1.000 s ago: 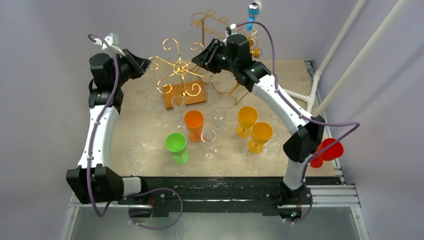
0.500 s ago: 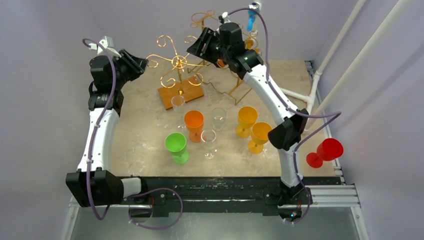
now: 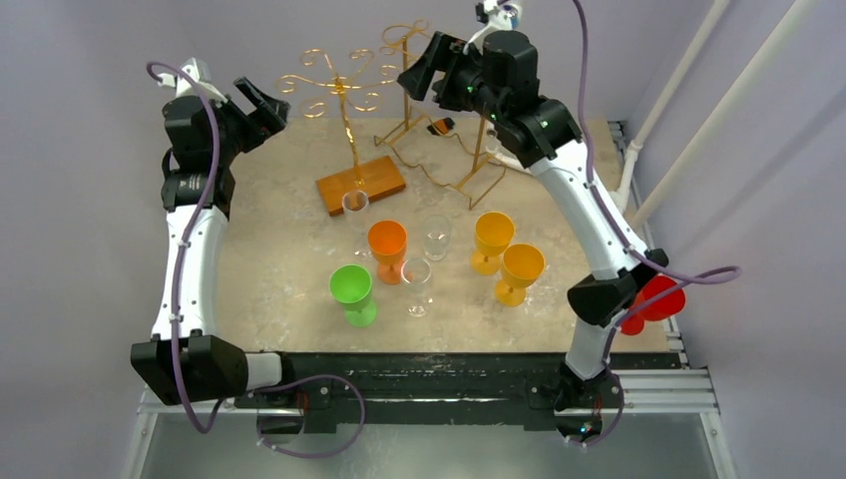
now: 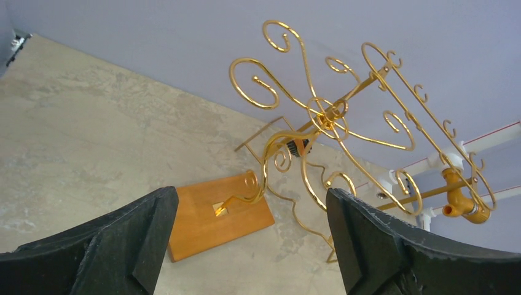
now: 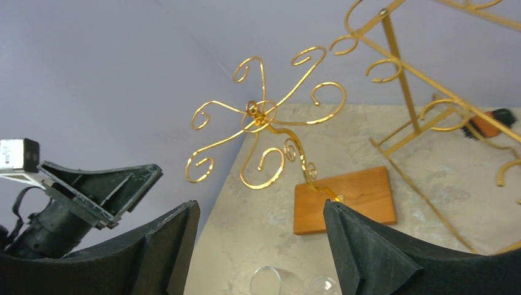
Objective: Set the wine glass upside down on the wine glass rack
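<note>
Two grippers hang up high, both spread wide and holding nothing: the left gripper (image 3: 264, 103) and the right gripper (image 3: 419, 72). The curly gold wire rack on a wooden block (image 3: 341, 88) stands between them. A clear wine glass (image 3: 354, 204) waits well below, just beside the block. I think the grab comes next. Go down slowly, pinch the stem, and miss the orange plastic cup (image 3: 387, 239). Bare stone-look tabletop (image 3: 269, 230) lies under the left gripper, but a second gold wire rack (image 3: 469, 170) crowds under the right one.
</note>
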Action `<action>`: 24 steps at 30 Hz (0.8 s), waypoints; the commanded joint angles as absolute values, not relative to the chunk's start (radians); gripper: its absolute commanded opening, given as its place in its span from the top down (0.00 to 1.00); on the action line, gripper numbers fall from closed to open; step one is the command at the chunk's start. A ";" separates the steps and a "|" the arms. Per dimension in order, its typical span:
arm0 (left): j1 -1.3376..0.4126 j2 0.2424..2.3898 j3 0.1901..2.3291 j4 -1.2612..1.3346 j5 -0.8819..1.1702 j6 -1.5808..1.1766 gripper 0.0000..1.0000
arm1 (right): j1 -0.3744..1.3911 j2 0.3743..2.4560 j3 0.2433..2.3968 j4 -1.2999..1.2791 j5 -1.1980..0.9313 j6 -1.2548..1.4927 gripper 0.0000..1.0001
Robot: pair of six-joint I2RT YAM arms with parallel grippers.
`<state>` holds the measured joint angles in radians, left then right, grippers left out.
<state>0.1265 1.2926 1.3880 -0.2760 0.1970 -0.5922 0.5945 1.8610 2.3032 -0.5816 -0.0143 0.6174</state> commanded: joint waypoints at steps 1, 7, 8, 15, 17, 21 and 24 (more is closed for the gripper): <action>0.146 1.322 1.498 -0.327 0.250 -0.501 0.00 | 0.640 1.782 2.256 -0.605 0.130 0.520 0.17; 0.147 1.338 1.477 -0.308 0.294 -0.460 0.00 | 0.723 1.721 2.061 -0.491 0.192 0.568 0.19; 0.146 1.335 1.462 -0.285 0.308 -0.460 0.00 | 0.723 1.723 2.041 -0.475 0.176 0.588 0.19; 0.147 1.353 1.406 -0.242 0.322 -0.422 0.04 | 0.720 1.778 1.999 -0.397 0.038 0.705 0.21; 0.145 1.358 1.379 -0.218 0.314 -0.404 0.05 | 0.720 1.802 2.024 -0.411 0.043 0.710 0.22; 0.145 1.388 1.350 -0.192 0.304 -0.380 0.09 | 0.718 1.838 2.045 -0.388 0.034 0.737 0.25; 0.146 1.400 1.340 -0.181 0.295 -0.361 0.11 | 0.718 1.856 2.057 -0.362 0.024 0.762 0.26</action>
